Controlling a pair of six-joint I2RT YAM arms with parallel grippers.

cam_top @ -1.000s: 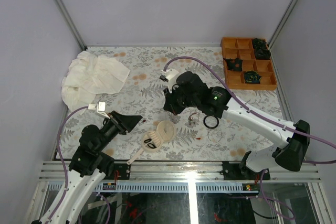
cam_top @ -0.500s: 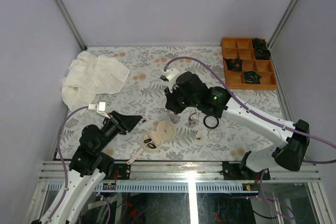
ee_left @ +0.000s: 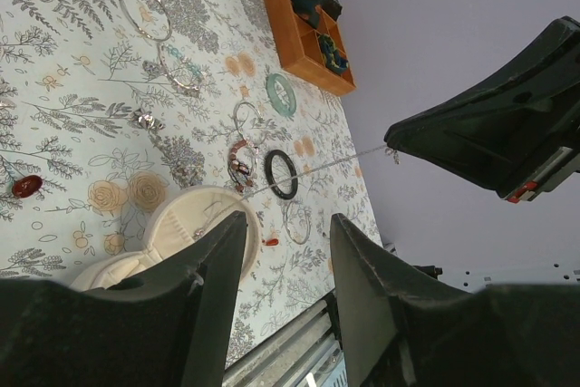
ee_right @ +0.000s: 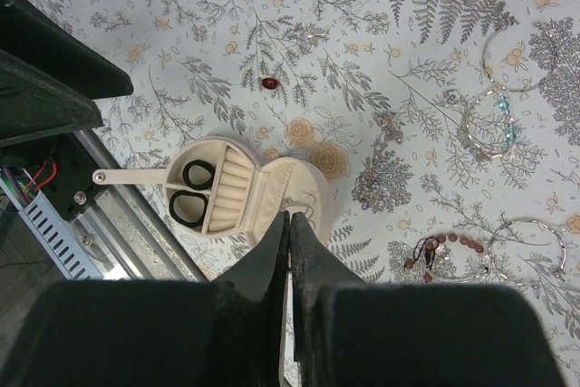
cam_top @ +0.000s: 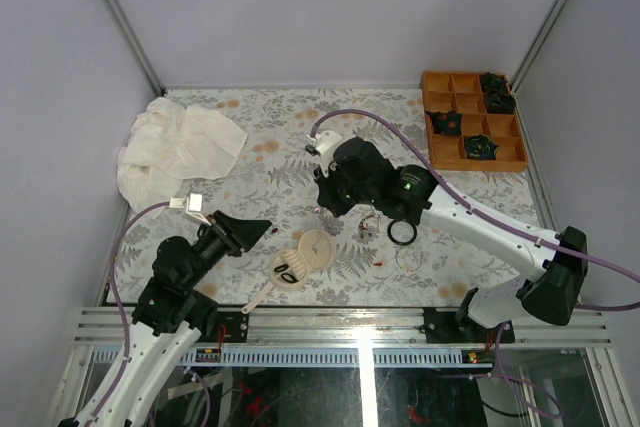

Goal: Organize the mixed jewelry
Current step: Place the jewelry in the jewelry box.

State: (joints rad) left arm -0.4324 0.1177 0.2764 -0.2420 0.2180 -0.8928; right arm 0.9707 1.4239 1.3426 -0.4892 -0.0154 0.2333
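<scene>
The right gripper (ee_right: 290, 217) is held over the cream dish (ee_right: 234, 183). Its jaws are pressed together on one thin silver chain (ee_left: 344, 159), which is seen in the left wrist view stretched from the jaws down to the dish. Two black rings (ee_right: 195, 174) are lodged in one half of the dish. The left gripper (ee_left: 285, 224) is held near the dish with jaws spread and nothing between them.

The other pieces are scattered on the counter (cam_top: 280, 117):
- one larger black ring (ee_left: 281, 174)
- one pale green ring (ee_left: 281, 94)
- three plain thin hoops (ee_right: 510, 61)
- one hoop with teal beads (ee_right: 489, 129)
- one reddish-brown bead string (ee_right: 444, 246)
- two small red pieces (ee_right: 268, 82)

One orange tray (cam_top: 440, 99) is set at the far right corner, and one white cloth (cam_top: 175, 147) at the far left.
</scene>
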